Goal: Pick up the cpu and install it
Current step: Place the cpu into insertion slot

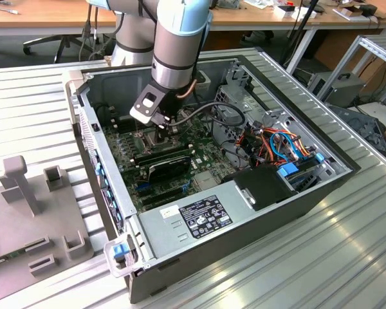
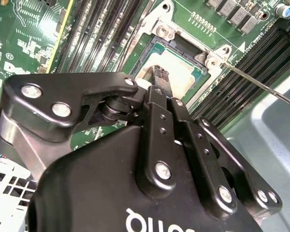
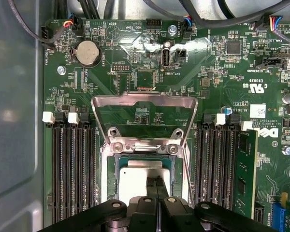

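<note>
Green motherboard (image 3: 150, 77): square matte silver cpu (image 3: 133, 182) in socket (image 3: 108, 180), hand (image 3: 157, 181) pinched above.

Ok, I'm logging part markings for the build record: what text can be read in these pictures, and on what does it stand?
On the power supply label, exterior view: print too small to read.
On the motherboard, first wrist view: white lettering, tiny and inverted; readable are the DELL logo, E93839 and INT_USB.
On the end effector, second wrist view: white lettering on its body, cut off by the picture's edge; unreadable.
</note>
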Controlling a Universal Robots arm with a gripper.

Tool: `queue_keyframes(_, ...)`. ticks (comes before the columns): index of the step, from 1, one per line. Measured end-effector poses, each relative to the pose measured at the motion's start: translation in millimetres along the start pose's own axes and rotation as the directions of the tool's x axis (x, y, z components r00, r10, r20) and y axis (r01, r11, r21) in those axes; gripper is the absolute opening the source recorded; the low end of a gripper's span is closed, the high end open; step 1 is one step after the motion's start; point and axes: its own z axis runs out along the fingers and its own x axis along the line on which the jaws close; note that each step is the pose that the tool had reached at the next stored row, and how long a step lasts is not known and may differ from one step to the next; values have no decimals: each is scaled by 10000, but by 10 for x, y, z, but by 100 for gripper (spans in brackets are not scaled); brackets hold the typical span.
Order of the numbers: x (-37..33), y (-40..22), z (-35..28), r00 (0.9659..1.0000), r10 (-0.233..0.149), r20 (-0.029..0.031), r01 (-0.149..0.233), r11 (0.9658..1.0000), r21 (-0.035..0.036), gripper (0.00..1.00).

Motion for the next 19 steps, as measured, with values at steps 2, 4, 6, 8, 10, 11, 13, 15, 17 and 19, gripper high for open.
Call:
queue_keyframes(2, 4, 3, -25, 10000, -3, -24, 3, 10000, -18, 11)
queue_keyframes(4, 1, 6, -58, 10000, -4, -5, 4, 10000, -2, 11)
queue_keyframes(6, 3, 16, -103, 10000, -2, -11, 2, 10000, -2, 11)
queue_keyframes(8, 4, 30, -142, 10000, -2, -15, 2, 10000, -2, 11)
queue_keyframes(10, 4, 86, -154, 10000, -3, -29, 3, 10000, -2, 11)
queue_keyframes(11, 3, 116, -171, 10000, -3, -33, 3, 10000, -1, 11)
queue_keyframes(13, 5, 147, -221, 10000, -2, -34, 2, 10000, -1, 11)
queue_keyframes(15, 9, 177, -355, 10000, -2, -35, 2, 10000, -2, 11)
queue_keyframes(17, 11, 191, -432, 10000, -3, -42, 3, 10000, -2, 11)
queue_keyframes(19, 13, 200, -483, 10000, -2, -50, 2, 10000, -2, 11)
